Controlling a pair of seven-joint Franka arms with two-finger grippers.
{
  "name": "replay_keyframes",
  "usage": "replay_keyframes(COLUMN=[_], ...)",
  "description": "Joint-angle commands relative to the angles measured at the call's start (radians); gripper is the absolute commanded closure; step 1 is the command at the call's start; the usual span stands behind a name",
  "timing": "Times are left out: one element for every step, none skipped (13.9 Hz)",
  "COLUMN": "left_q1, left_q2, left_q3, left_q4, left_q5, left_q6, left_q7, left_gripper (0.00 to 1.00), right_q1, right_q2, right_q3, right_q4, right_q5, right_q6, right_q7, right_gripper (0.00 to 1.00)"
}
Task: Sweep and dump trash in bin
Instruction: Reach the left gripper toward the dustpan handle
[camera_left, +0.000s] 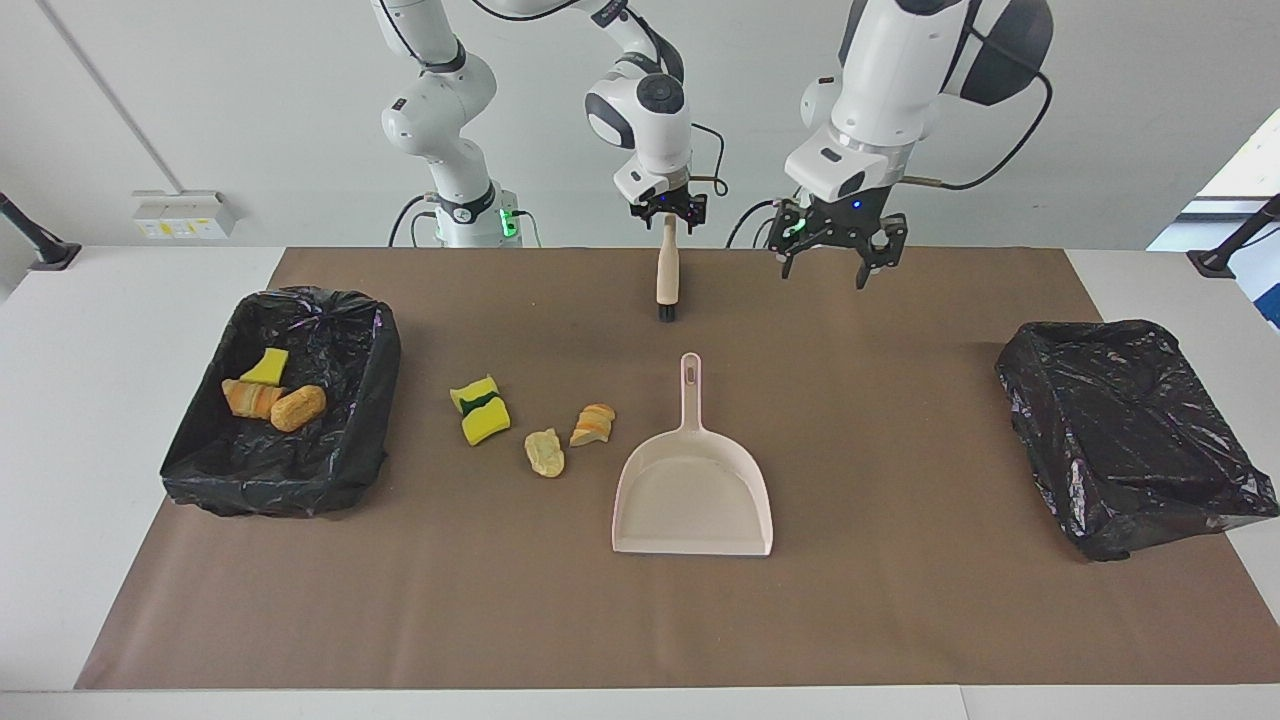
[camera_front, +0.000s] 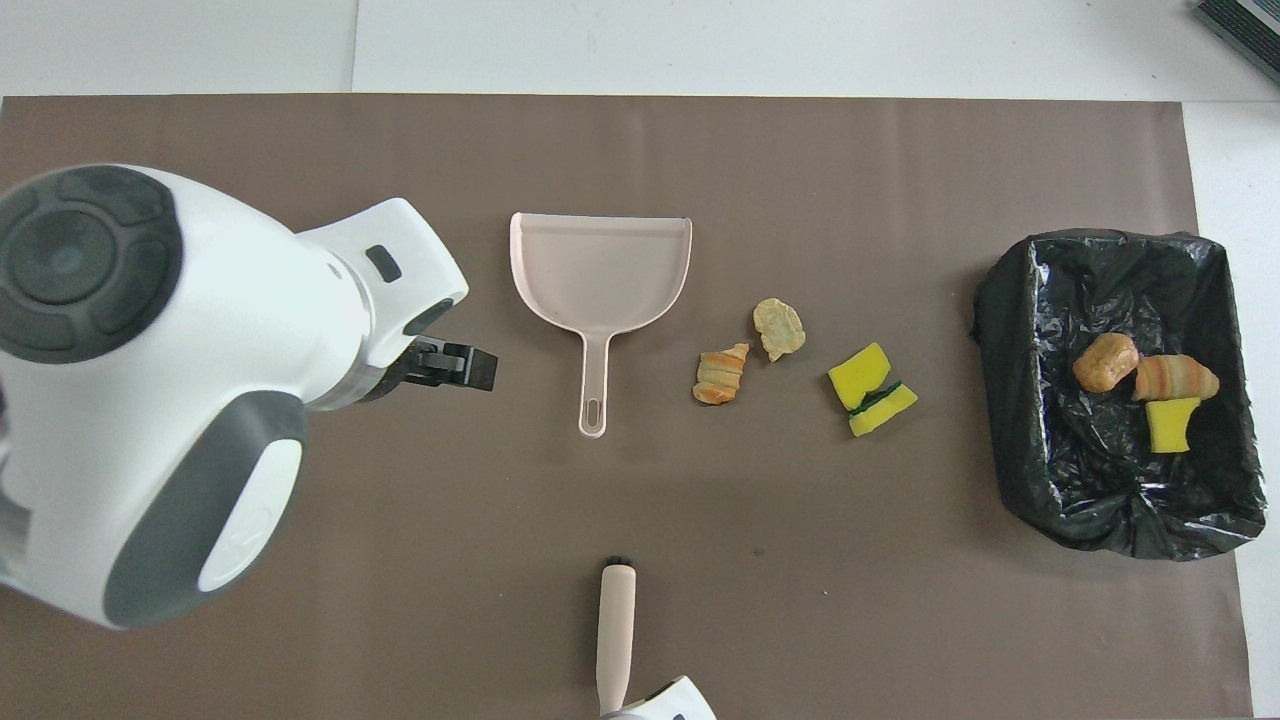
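Right now my right gripper (camera_left: 668, 218) is closing on the beige wooden-handled brush (camera_left: 666, 280), nearer the robots than the pinkish plastic dustpan (camera_left: 693, 487); my left gripper (camera_left: 838, 262) hangs wide beside it; three loose sponge-and-foam scraps (camera_left: 545, 452) beside the dustpan could scatter if I sweep crooked.

R gripper (camera_left: 668, 216) sits at the brush (camera_left: 666, 282) handle's top, robots' edge of mat. Dustpan (camera_left: 693, 490) lies under-farther out, three scraps (camera_left: 545, 451) beside it. L gripper (camera_left: 833, 262) hangs over bare mat (camera_left: 900, 600) near pan handle. One bin (camera_left: 280, 470) at R arm's end holds 3 more.
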Motion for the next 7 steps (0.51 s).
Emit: replay_keyframes(left_q1=[0.025, 0.017, -0.018, -0.053, -0.064, -0.075, -0.078], left_q2=[0.066, 0.115, 0.161, 0.201, 0.244, 0.278, 0.297], left_q3=[-0.065, -0.07, -0.073, -0.073, -0.074, -0.077, -0.082], left_q4=[-0.056, -0.055, -0.053, -0.053, -0.052, -0.044, -0.04], left_q5=[0.001, 0.013, 0.056, 0.102, 0.13, 0.165, 0.188], left_q6=[0.126, 0.171, 0.218, 0.263, 0.286, 0.302, 0.32], left_q7=[-0.093, -0.124, -0.153, -0.199, -0.245, -0.265, -0.283], left_gripper=[0.0, 0.0, 0.0, 0.0, 0.0, 0.0, 0.0], right_q1=[0.0, 0.0, 0.0, -0.003, -0.009, -0.017, -0.046], right_q2=[-0.017, -0.015, -0.01, -0.006, 0.003, 0.0, -0.013], right_q3=[-0.002, -0.003, -0.003, -0.003, -0.003, -0.008, -0.011], right_q4=[-0.015, -0.014, -0.011, -0.004, 0.011, 0.02, 0.04], right_q5=[0.022, 0.022, 0.022, 0.022, 0.02, 0.02, 0.02], right_q6=[0.007, 0.003, 0.004, 0.003, 0.003, -0.026, -0.092], right_q7=[-0.006, -0.004, -0.003, -0.006, -0.016, -0.039, -0.059], right_gripper=[0.87, 1.0, 1.0, 1.0, 1.0, 1.0, 1.0])
